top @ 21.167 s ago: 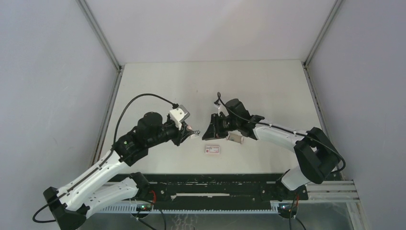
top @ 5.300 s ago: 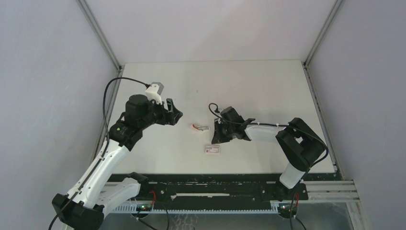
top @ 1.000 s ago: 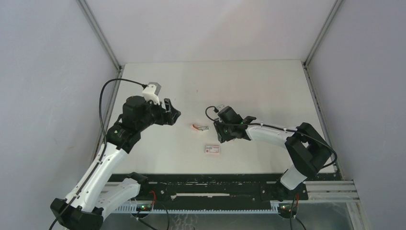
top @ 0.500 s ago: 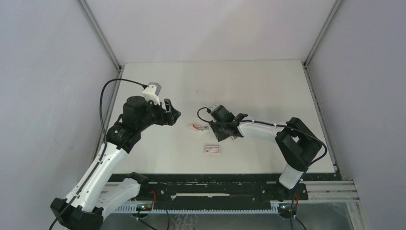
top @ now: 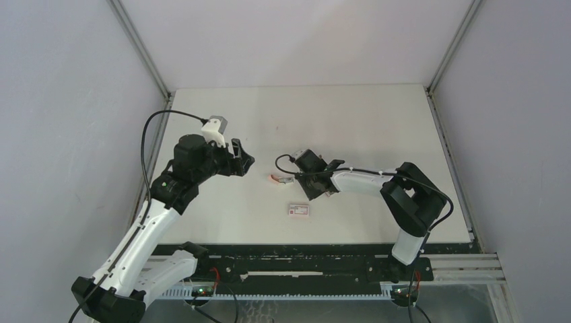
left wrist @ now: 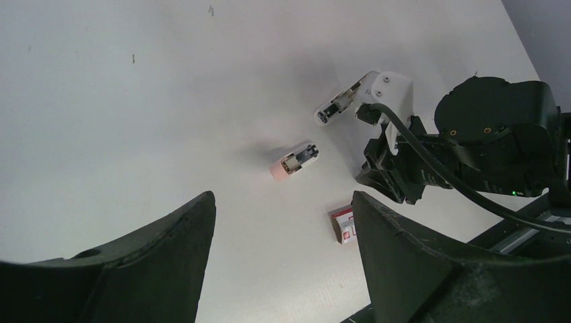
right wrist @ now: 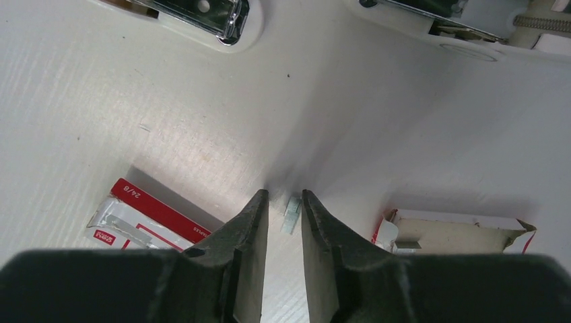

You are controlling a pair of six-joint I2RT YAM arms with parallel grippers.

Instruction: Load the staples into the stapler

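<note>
A short grey strip of staples (right wrist: 291,214) lies on the table between the tips of my right gripper (right wrist: 284,196). The jaws stand narrowly apart around it, the strip close against the right finger (right wrist: 323,229). In the top view the right gripper (top: 306,188) points down, hiding the strip. The stapler (top: 281,179), pink-tipped with a metal body, lies just left of it; its chrome parts (right wrist: 202,12) show along the upper edge of the right wrist view. My left gripper (top: 246,161) hangs wide open and empty, up and left of the stapler (left wrist: 294,160).
A small white box with a red label (top: 298,210) lies near the right gripper, seen also as the box (right wrist: 145,219) and the box (left wrist: 345,225). An opened carton (right wrist: 458,232) sits right of the fingers. The black rail (top: 303,262) runs along the near edge.
My right gripper has come down to the table and its jaws have stayed about as narrow as before. The left arm has moved away and its gripper has opened.
</note>
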